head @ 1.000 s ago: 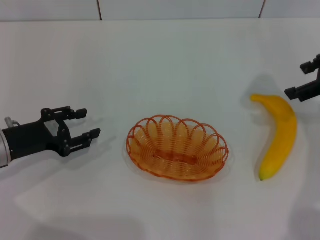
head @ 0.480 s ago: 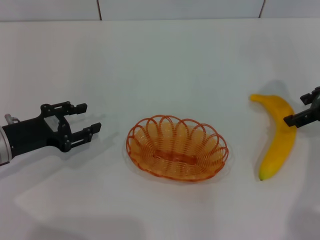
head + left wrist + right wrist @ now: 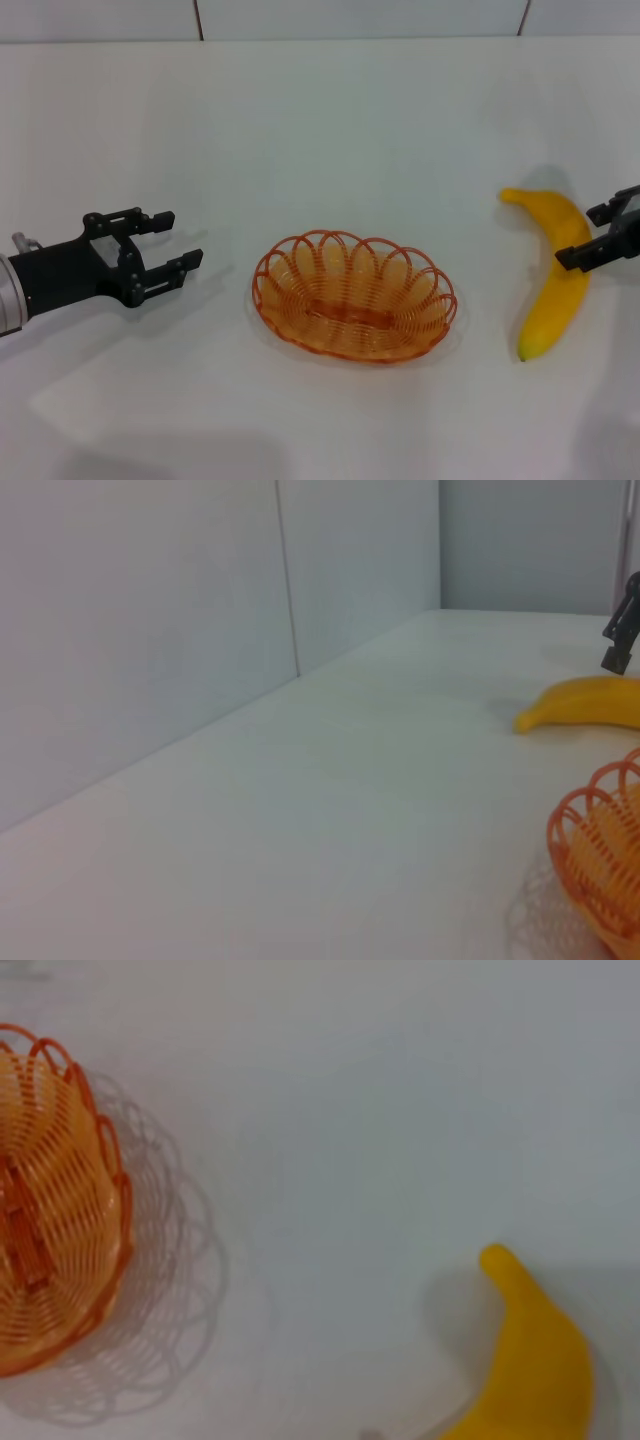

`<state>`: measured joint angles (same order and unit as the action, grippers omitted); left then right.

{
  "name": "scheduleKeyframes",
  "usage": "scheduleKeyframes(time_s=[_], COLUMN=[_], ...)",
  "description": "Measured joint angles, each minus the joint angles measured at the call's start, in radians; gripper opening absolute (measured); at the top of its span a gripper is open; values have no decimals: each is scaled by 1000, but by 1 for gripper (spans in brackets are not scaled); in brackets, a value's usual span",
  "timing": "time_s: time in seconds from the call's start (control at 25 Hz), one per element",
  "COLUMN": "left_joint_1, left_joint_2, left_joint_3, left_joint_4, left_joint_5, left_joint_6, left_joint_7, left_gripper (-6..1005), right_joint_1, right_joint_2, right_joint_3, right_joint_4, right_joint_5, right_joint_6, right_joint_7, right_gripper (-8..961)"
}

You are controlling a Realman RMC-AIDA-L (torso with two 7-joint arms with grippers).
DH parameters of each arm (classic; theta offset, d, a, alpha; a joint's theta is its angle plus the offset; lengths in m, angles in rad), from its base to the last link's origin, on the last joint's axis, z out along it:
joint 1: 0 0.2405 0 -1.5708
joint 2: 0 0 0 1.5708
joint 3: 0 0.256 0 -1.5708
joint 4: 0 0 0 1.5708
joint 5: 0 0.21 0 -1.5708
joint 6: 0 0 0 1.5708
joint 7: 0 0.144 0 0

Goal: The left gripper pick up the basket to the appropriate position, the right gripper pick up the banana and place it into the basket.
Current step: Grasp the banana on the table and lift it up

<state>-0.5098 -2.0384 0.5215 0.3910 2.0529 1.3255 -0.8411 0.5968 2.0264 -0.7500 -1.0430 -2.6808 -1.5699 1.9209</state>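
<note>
Right pincer (image 3: 594,238) over banana (image 3: 558,275), basket (image 3: 354,295) well apart

You see an orange looped-wire oval basket (image 3: 355,294), a smooth yellow curved banana (image 3: 556,270), and a plain white surface (image 3: 330,130).

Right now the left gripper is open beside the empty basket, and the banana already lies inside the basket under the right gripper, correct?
Not quite. The banana lies on the table, apart from the basket, as the head view shows. The rest holds: the left gripper is open beside the empty basket, and the right gripper is over the banana.
</note>
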Motion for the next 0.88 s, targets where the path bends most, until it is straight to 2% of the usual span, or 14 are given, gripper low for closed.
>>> scheduleKeyframes(time_s=[0.88], left_joint_1=[-8], left_joint_2=[0], left_joint_3=[-3], left_joint_4=[0], left_joint_5=[-15], left_joint_6=[0], left_joint_7=[1], left_gripper=[617], right_joint_1=[48], right_joint_2=[-6], right_joint_3=[-28], right_joint_4=[65], right_joint_5=[-5], right_joint_6=[-14], right_joint_7=[7], right_gripper=[878])
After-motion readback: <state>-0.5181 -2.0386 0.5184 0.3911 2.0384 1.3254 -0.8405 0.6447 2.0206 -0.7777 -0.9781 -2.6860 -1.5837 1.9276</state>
